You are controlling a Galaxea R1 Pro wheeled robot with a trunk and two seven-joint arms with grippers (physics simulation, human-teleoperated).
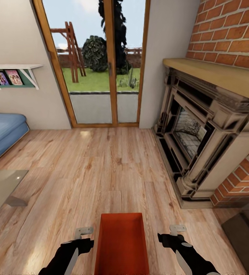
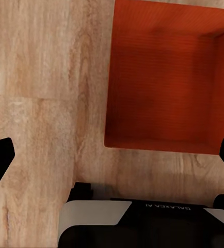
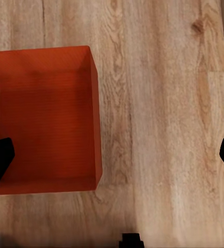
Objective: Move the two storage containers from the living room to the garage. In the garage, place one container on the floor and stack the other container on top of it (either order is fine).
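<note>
Two glossy black arms are seen at the lower edge of the head view, each marked with a light grey panel along its length. The left gripper (image 1: 83, 231) and right gripper (image 1: 177, 228) are tipped with black fingers (image 1: 85, 230). In the left wrist view, a white-and-black housing with small reversed lettering is shown at the bottom.

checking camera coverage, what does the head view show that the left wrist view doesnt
Head view alone: the fireplace under a brick wall, the glass doors to the garden, a blue sofa, a wall shelf, a glass table, and both grippers, left gripper and right gripper, flanking the bin without touching it.

Head view and left wrist view: the storage container's bare inside from above.

Both: the orange-red bin on light wood planks.
</note>
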